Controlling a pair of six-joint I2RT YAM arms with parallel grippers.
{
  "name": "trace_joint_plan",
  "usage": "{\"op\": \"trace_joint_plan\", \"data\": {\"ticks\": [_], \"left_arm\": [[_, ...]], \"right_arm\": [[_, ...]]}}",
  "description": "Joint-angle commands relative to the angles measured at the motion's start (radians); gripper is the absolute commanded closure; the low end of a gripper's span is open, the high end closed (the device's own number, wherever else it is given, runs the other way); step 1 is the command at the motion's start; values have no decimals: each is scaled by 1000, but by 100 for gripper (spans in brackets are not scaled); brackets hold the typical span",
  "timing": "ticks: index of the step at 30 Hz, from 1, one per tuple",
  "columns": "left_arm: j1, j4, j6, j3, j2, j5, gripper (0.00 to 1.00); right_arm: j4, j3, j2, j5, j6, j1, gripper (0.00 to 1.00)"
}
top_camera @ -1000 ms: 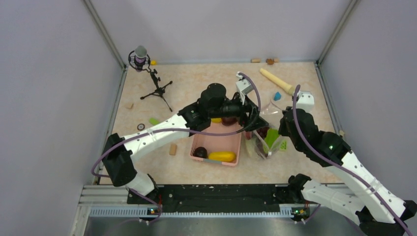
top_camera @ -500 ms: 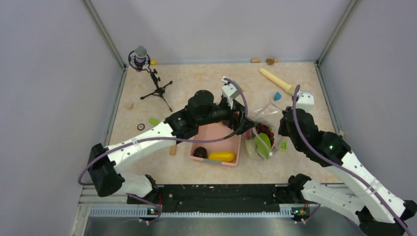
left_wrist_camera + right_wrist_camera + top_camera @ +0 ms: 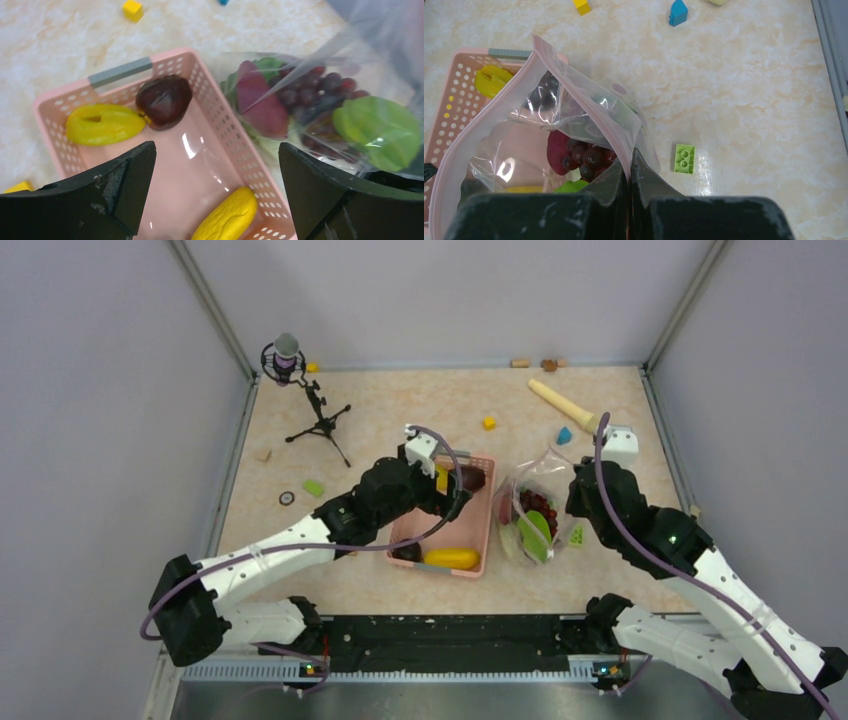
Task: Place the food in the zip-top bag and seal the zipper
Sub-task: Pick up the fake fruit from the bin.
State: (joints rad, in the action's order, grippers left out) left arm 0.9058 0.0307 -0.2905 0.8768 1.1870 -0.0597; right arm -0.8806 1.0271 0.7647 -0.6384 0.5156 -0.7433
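- The pink plastic basket (image 3: 220, 117) sits on the counter (image 3: 400, 400) with loose toy food in it.
- The clear crinkly zip-top bag (image 3: 524, 125) lies right beside the basket. It looks thin, floppy and light, so I think it sags if let go. A magenta sweet potato (image 3: 265, 105), dark grapes (image 3: 320, 92) and a green piece (image 3: 377, 125) are inside.
- The left tool (image 3: 215, 150) hangs over the basket, spread wide, holding nothing.
- The right tool (image 3: 629, 165) is pressed together, pinching the bag's top edge so the mouth gapes.
- The long yellow bumpy fruit (image 3: 227, 217) looks hard and light. Grab it across the middle.
- The dark red-brown round fruit (image 3: 164, 100) looks smooth and may slip. Squeeze its widest part.
- The thin pinkish zipper strip (image 3: 584, 87) bends easily. Pinch one end first.
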Motion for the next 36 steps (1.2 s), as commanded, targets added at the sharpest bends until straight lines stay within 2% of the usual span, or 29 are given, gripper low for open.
{"op": "trace_joint_plan", "data": {"ticks": [1,6,11,17,22,27,36], "left_arm": [[-35,25,-55,-32,11,-91,3],[-86,54,-73,-43,63,-50,3],[-155,115,-89,-40,144,96,3],[-201,150,-121,7,275,147,3],[-218,147,-116,75,381,187,3],[-226,65,-104,177,471,181,3],[-238,72,-112,230,562,246,3]], "right_arm": [[29,2,4,-12,-13,2,100],[26,5,9,-16,-11,2,100],[26,4,7,-17,-13,2,100],[26,4,9,-17,-12,2,100],[26,4,9,-14,-13,1,100],[26,5,9,-11,-15,1,100],[26,5,6,-12,-16,2,100]]}}
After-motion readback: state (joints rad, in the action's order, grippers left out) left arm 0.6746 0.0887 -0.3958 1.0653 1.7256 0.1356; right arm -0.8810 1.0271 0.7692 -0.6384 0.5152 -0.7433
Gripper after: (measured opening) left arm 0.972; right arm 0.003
